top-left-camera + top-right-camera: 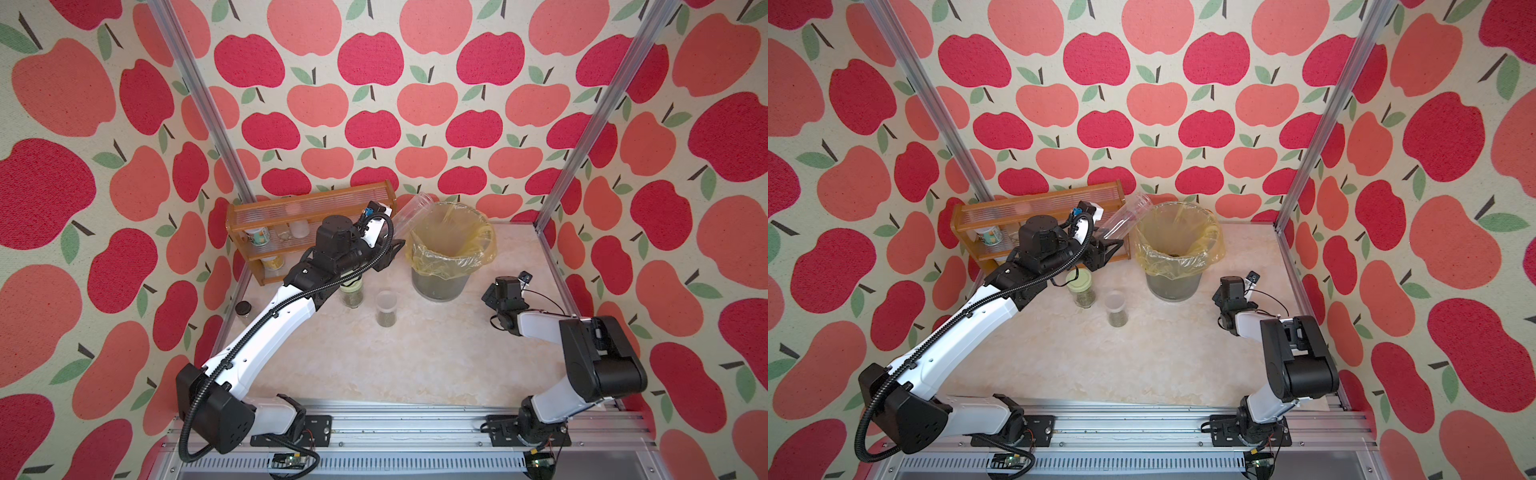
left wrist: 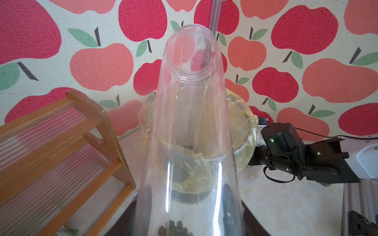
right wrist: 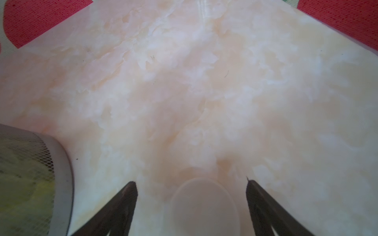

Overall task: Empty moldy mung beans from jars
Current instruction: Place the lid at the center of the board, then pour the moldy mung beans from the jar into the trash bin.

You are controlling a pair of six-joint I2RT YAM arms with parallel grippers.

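We've got the tall clear jar [image 2: 192, 122] filling most of the view: lidless, with its threaded mouth pointing away from us at the apple wallpaper [image 2: 306, 30]. The left fingers [image 2: 227, 202] show as dark shapes against its walls on both sides, clamped on it near the base. A small clump of mung beans [image 2: 173, 229] sits at the jar's near end. Seen through and behind the jar is the bin [image 2: 245, 132] with a yellow bag liner, standing on the desk [image 2: 276, 204]. A wooden rack [image 2: 67, 147] with ribbed clear panels stands near the bin on one side. The right arm [image 2: 286, 147] — black wrist, white link — is on the other.
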